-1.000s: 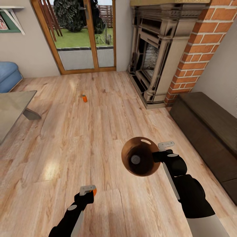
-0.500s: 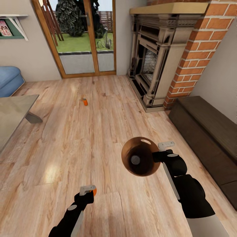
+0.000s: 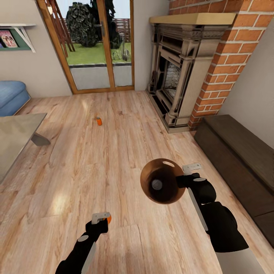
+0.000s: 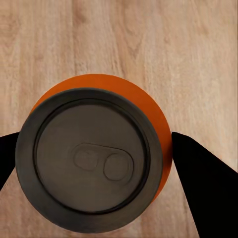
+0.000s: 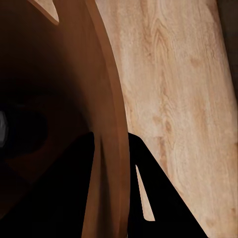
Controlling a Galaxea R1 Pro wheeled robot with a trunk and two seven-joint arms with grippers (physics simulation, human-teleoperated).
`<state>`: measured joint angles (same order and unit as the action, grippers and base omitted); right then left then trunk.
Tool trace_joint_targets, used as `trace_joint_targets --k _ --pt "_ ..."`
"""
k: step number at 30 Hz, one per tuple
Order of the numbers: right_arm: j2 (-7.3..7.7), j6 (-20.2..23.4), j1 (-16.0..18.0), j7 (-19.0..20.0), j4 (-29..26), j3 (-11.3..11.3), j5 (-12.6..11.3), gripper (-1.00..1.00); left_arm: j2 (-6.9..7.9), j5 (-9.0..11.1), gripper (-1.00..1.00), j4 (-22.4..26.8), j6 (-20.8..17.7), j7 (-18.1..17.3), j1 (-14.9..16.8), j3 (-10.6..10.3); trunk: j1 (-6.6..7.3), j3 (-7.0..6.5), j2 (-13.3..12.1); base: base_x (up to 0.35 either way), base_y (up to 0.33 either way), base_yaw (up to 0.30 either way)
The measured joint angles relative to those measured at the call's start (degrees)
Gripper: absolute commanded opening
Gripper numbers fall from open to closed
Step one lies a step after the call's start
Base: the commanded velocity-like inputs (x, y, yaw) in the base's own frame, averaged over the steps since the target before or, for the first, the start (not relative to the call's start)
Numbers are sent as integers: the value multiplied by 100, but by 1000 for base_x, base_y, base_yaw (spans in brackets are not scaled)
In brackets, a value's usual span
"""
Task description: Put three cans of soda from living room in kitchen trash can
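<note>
Two orange soda cans show on or above the living room floor (image 3: pixel 76 163), plus a grey metal top lying in the bottom of the trash can (image 3: pixel 163 181).

Left gripper (image 3: pixel 102 217): low in the head view, over the wood planks. Its fingers pinch one soda can (image 3: pixel 109 219); the left wrist view gives the can (image 4: pixel 94 156) end-on, grey lid with pull tab facing the camera, a dark finger (image 4: pixel 206 183) pressed against one side of it and the other finger's edge at the opposite side.

Right gripper (image 3: pixel 186 176): holds the trash can by its rim, mouth facing up toward the head camera. In the right wrist view the coppery-brown wall (image 5: pixel 106 144) runs between the two dark fingers (image 5: pixel 148 198), one inside the bin and one outside (closed on the wall). The oval handle cut-out sits at the far part of the rim in the head view. The grey disc (image 3: pixel 156 184) at the bottom of the bin is a can's top; its body cannot be made out.

Loose soda can (image 3: pixel 99 121): upright on the floor, well ahead of both grippers, between the glass coffee table (image 3: pixel 17 140) and the fireplace (image 3: pixel 179 80). Wood-framed glass doors (image 3: pixel 95 45) stand beyond it, a blue sofa (image 3: pixel 11 97) at far left, and a dark low bench (image 3: pixel 239 152) beside the brick column.
</note>
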<state>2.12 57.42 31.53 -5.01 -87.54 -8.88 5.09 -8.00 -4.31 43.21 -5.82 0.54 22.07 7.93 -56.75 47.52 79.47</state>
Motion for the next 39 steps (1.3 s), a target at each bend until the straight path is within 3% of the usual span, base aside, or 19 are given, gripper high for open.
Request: trace_joint_targets --k 9,12,15,16,18,19,21,22,25,28,29,31,35,36,39 --pt "0 -8 -9 -14 284 -11 37 -100 8 32 -100 879 -97 -169 0 44 0 -8 0 0 0 0" --pt "0 -23 -9 -19 504 -21 40 -100 10 61 -100 1280 -555 -301 0 47 0 -9 0 0 0 0" --pt "0 -167 -9 -18 672 -24 33 -100 21 318 -100 1780 -1252 -990 0 61 0 -9 0 0 0 0" --pt "0 -282 -10 -17 781 -25 39 -100 41 485 -100 2009 -1586 -1385 0 65 0 -9 0 0 0 0" --pt "0 -394 -10 -18 905 -26 58 -100 91 580 -100 2228 -1894 -1738 0 91 0 -9 0 0 0 0" --pt "0 -441 -10 -18 968 -28 60 -100 132 621 -100 2331 -2031 -1894 0 118 0 -9 0 0 0 0" --pt "-5 -574 -10 -19 1236 -38 54 -100 328 841 -100 2772 -2600 -2686 0 318 0 -9 0 0 0 0" --pt "-6 -589 -10 -18 1286 -40 33 -100 351 881 -100 2838 -2697 -2866 0 355 0 -9 0 0 0 0" --pt "-7 -627 -8 -19 1400 -128 98 -100 478 1152 -100 3053 -3143 -3961 -1 527 0 -9 0 0 0 0" --pt "-9 -686 -5 -19 1553 -275 16 -100 528 1206 -100 3093 -3336 -4414 0 574 0 -9 0 0 0 0" --pt "-14 -945 -2 -25 1770 -408 72 -100 579 1293 -100 3202 -3628 -4828 1 602 0 -9 0 0 0 0" --pt "-17 -1107 -3 -28 1943 -466 -7 -100 630 1290 -100 3318 -3809 -5125 0 617 0 -8 0 0 0 0" --pt "-92 -1241 -1 -37 2293 -506 124 -100 674 1292 -100 3422 -4067 -5641 -1 658 0 -9 0 0 0 0" --pt "-101 -1258 0 -36 2378 -511 32 -100 681 1290 -100 3434 -4109 -5765 0 690 0 -9 0 0 0 0" --pt "-122 -1282 6 -34 2423 -517 25 -100 690 1290 -100 3452 -4161 -5977 0 733 0 -9 0 0 0 0"
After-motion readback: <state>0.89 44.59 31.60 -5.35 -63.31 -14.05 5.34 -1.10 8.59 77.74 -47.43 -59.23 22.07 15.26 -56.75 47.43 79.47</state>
